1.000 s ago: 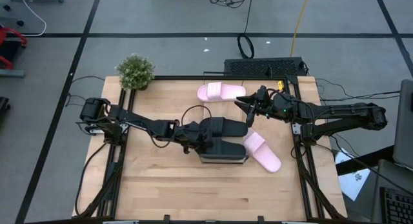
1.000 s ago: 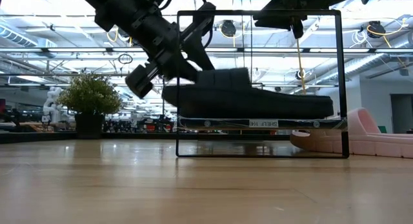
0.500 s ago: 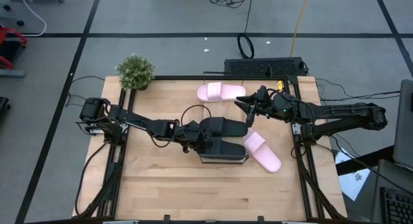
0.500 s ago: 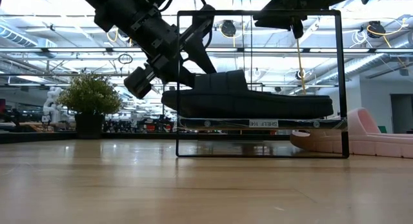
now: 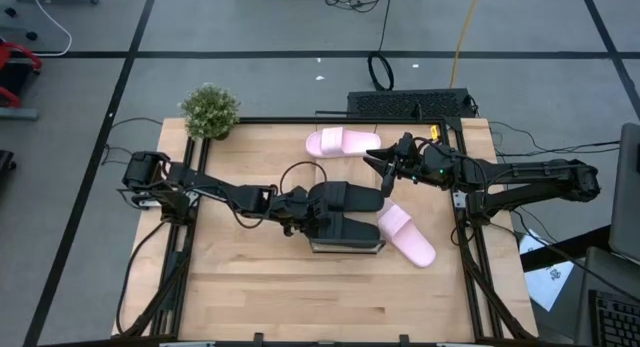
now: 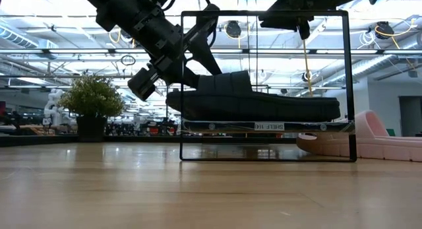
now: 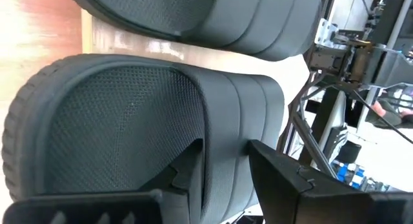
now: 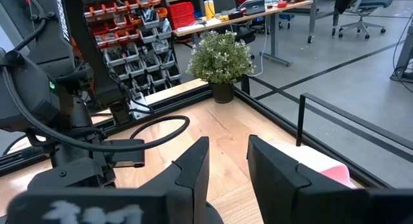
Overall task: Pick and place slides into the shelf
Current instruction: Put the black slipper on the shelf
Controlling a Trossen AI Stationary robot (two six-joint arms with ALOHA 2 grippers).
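Note:
Two black slides lie side by side on the shelf. My left gripper is partly open on the nearer one, at its end toward the table's left. In the low view this slide lies level on the pale slats inside the thin black frame. The second black slide lies just beyond it. One pink slide rests on the table near the far edge. The other pink slide lies on the table right of the shelf. My right gripper hovers open between the pink slides. My left gripper has let go of the black slide at the edge of its strap. One finger reaches into the opening under the strap, and the other finger lies on the strap's outside. It comes slanting down from the table's left. The slide's sole rests on the shelf.
A small potted plant stands at the table's far left corner. A black cable loop arches above the wood behind the left gripper. The near half of the table is bare wood. A black frame rail runs along the table's far edge.
A second ago my left gripper and the black slide it held were still shifting slightly over the shelf. The slide has since come to lie still and level on the slats. The gripper has opened a little.

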